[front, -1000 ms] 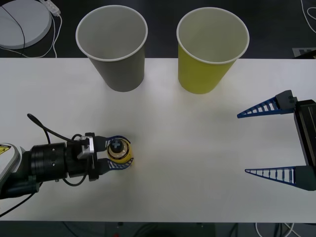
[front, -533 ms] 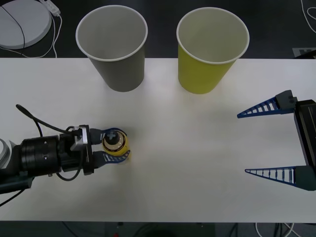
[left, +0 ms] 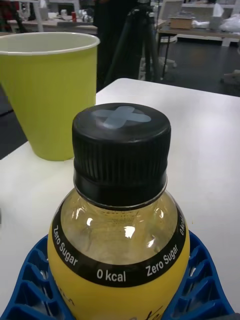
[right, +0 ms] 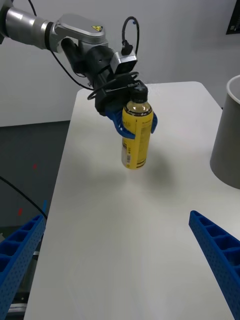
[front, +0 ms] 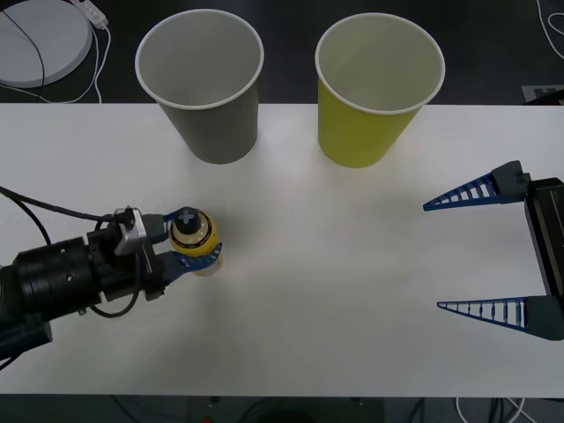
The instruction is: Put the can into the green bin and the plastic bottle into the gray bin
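The left tool [front: 196, 249] is clenched on the plastic bottle [front: 194, 240] just below its black cap, holding it upright and lifted clear of the white counter [front: 352, 291] — its shadow falls on the surface beneath in the right wrist view; the gray bin [front: 204, 84] stands beyond it at the far edge, with the green bin [front: 374, 88] beside that. The right tool [front: 480, 251] waits on the right side, fingers spread wide — released, grasping nothing.
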You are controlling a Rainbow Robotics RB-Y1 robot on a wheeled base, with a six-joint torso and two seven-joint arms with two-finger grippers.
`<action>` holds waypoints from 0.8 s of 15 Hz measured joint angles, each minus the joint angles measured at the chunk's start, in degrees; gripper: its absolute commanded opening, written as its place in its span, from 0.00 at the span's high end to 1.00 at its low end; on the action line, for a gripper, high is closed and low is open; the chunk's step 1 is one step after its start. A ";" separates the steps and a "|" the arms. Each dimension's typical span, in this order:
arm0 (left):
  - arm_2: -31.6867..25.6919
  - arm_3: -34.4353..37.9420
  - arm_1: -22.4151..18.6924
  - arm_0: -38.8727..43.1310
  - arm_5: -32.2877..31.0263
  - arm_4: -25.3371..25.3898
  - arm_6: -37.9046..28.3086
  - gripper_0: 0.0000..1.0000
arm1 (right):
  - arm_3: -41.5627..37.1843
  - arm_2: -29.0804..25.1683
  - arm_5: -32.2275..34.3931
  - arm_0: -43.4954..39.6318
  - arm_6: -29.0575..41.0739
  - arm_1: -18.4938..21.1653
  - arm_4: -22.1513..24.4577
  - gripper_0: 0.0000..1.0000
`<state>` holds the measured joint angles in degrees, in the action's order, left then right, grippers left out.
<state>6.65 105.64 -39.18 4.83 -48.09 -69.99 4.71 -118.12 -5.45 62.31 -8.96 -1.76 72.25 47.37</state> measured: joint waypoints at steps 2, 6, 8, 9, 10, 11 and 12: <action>-0.40 1.77 -1.28 1.34 3.85 0.03 -0.69 1.00 | 0.00 0.00 0.00 0.00 0.00 0.00 0.00 0.00; -3.03 5.13 -3.17 4.58 8.46 0.72 -2.74 1.00 | 0.00 0.00 0.00 0.00 0.00 0.00 0.00 0.00; -5.11 6.88 -3.78 6.64 9.65 0.93 -4.03 1.00 | 0.00 0.00 0.00 0.00 0.00 0.00 0.00 0.00; -6.02 7.80 -4.12 7.58 10.13 0.88 -5.12 1.00 | 0.00 0.00 0.00 0.00 0.00 0.00 0.00 0.00; -7.00 8.92 -4.50 8.58 10.61 0.24 -6.94 1.00 | 0.00 0.00 0.00 0.00 0.00 0.00 0.00 0.00; -8.13 10.19 -4.95 9.52 11.04 -1.06 -9.22 1.00 | 0.00 0.00 0.00 0.00 0.00 0.00 0.00 0.00; -9.38 11.57 -5.45 10.48 11.47 -2.60 -11.81 1.00 | 0.00 0.00 0.00 0.00 0.00 0.00 0.00 0.00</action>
<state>-2.72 117.22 -44.63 15.31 -36.61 -72.60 -7.10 -118.12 -5.45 62.31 -8.97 -1.76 72.25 47.37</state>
